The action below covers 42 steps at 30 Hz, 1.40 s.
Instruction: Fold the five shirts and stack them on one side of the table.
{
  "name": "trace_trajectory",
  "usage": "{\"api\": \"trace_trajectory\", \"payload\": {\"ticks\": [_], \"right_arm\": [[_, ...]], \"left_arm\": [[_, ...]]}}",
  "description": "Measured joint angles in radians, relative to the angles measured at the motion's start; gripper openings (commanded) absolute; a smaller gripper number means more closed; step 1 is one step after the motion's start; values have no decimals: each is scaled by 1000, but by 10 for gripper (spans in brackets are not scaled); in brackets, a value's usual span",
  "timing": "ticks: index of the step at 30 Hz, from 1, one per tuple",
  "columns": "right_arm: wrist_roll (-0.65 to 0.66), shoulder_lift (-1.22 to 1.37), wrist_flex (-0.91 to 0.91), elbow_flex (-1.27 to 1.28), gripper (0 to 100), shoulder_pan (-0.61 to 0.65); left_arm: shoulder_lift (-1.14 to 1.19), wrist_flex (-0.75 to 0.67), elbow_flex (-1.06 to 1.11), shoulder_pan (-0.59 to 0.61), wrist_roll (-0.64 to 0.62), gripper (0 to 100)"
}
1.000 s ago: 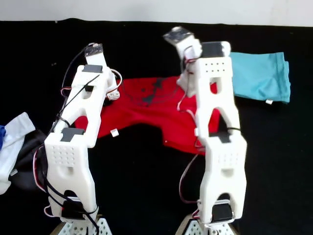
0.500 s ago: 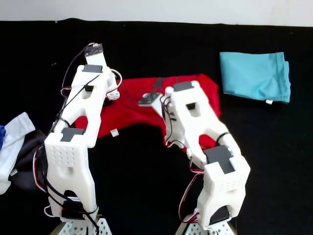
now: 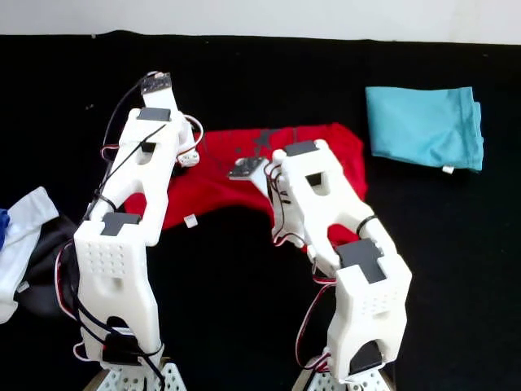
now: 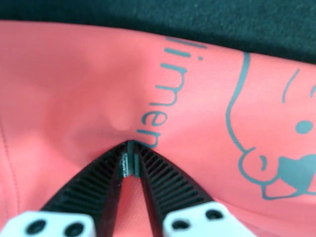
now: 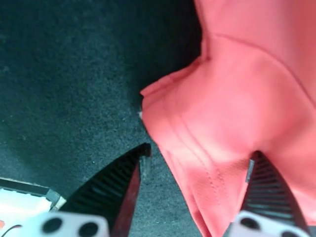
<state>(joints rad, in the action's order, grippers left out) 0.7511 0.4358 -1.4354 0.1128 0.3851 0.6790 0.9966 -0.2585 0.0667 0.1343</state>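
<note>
A red shirt [image 3: 220, 183] with a dark cartoon print lies spread across the middle of the black table [image 3: 244, 73]. My left gripper [image 3: 186, 156] rests on its left part. In the left wrist view that gripper [image 4: 129, 159] is shut, pinching a small fold of the red shirt [image 4: 74, 89] beside the print. My right gripper [image 3: 248, 169] is low over the shirt's middle near edge. Its wrist view shows it [image 5: 197, 165] open, straddling a hemmed corner of the red shirt [image 5: 247, 98]. A folded teal shirt [image 3: 423, 126] lies at the far right.
A heap of unfolded shirts sits at the table's left edge: white [image 3: 24, 228], black [image 3: 45, 273] and a sliver of blue [image 3: 2, 228]. A small white tag [image 3: 190, 220] lies by the red shirt's near edge. Bare black cloth stretches along the front.
My right arm has swung from high up beside the teal shirt down and left to the red shirt's near edge. The left arm has stayed put.
</note>
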Motion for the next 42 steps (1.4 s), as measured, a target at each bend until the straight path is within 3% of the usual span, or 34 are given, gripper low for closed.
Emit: {"api": "trace_trajectory", "payload": {"ticks": [3, 7, 19, 24, 29, 33, 38, 42], "right_arm": [[0, 28, 0, -3, 224, 0], [-2, 54, 9, -11, 5, -9], [0, 124, -83, -164, 12, -57], [0, 130, -250, -333, 142, -57], [0, 130, -308, -420, 146, -57], [0, 130, -313, -385, 152, -52], [0, 61, -305, -192, 265, 25], [0, -48, -196, -34, 293, 55]], "left_arm": [[0, 0, 0, 0, 0, 8], [0, 0, 0, 0, 0, 8], [0, 0, 0, 0, 0, 8], [0, 0, 0, 0, 0, 8], [0, 0, 0, 0, 0, 8], [0, 0, 0, 0, 0, 8], [0, 0, 0, 0, 0, 8], [0, 0, 0, 0, 0, 8]]}}
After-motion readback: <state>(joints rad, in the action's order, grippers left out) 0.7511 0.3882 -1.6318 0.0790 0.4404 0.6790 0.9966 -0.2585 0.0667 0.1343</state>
